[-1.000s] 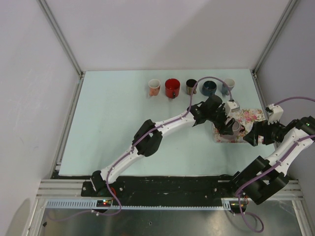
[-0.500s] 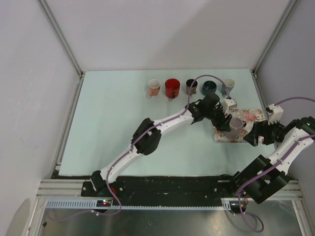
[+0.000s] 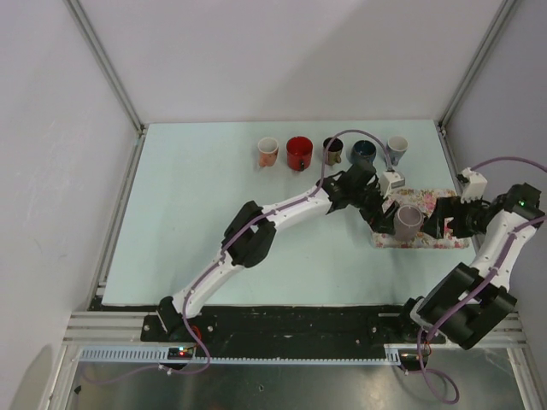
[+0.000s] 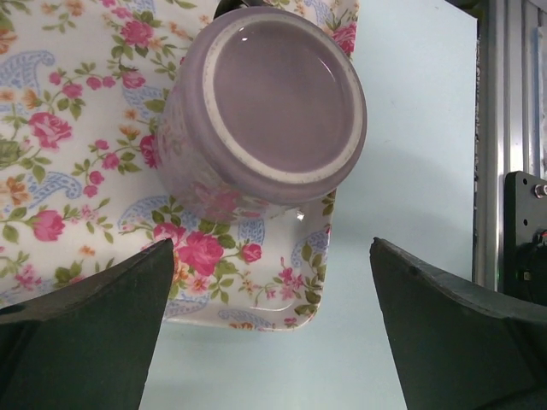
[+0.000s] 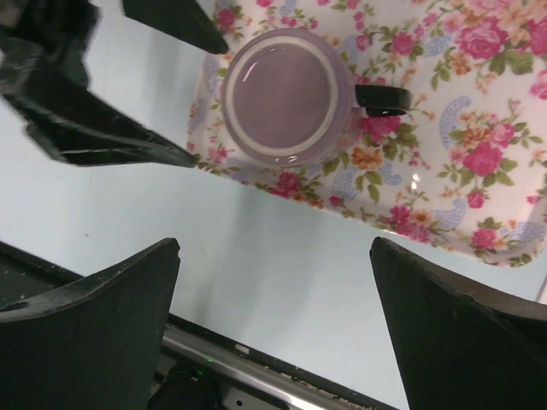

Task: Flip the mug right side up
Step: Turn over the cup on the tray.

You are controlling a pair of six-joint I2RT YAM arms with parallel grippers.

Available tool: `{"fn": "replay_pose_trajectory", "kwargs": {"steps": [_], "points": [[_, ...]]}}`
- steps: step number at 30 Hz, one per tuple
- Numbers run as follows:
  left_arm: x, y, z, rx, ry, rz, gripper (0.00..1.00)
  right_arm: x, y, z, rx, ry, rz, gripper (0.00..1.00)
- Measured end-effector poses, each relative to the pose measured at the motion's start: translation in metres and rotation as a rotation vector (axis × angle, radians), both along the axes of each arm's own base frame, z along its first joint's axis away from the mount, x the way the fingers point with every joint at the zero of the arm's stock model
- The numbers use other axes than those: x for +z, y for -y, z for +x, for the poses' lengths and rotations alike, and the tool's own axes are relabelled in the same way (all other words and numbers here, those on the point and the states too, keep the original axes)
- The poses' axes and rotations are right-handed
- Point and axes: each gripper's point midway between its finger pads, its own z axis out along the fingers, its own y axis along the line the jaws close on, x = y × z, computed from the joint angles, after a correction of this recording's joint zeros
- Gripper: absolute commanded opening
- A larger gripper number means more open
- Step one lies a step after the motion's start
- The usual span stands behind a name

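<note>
A purple mug [image 3: 407,221] stands base up on a flowered tray [image 3: 427,242]. Its white-ringed base faces the left wrist view [image 4: 265,102] and the right wrist view [image 5: 286,94], where a black handle points right. My left gripper [image 3: 385,207] is open and empty just left of the mug; in its own view [image 4: 272,248] it hangs over the tray's corner [image 4: 68,128]. My right gripper [image 3: 444,224] is open and empty to the right of the mug; in its own view [image 5: 274,248] it is above the table beside the tray [image 5: 461,128].
Several upright mugs stand in a row at the back: pink [image 3: 267,151], red [image 3: 299,152], brown [image 3: 332,150], dark blue [image 3: 363,152], grey [image 3: 397,149]. A metal frame rail [image 4: 504,128] runs along the table's near edge.
My left gripper set the mug down base up on the tray, let go and drew back to the left. My right arm moved slightly toward the back of the table.
</note>
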Motion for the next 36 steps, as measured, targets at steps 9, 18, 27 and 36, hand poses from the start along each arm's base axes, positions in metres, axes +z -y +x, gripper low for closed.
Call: {"fn": "replay_pose_trajectory", "kwargs": {"steps": [9, 18, 27, 36], "points": [[0.023, -0.02, 0.019, 0.043, 0.009, -0.008, 1.0, -0.028, 0.008, 0.037, -0.012, -0.123, -0.053, 1.0], [0.054, -0.064, 0.038, 0.091, 0.026, -0.007, 1.0, -0.047, 0.004, 0.062, 0.045, -0.223, 0.037, 0.99], [0.072, -0.119, 0.033, 0.107, 0.047, 0.022, 1.0, -0.058, -0.037, 0.077, 0.138, -0.285, 0.029, 0.97], [0.073, -0.151, 0.024, 0.11, 0.059, 0.045, 1.0, -0.061, -0.071, 0.069, 0.227, -0.342, 0.026, 0.95]]}}
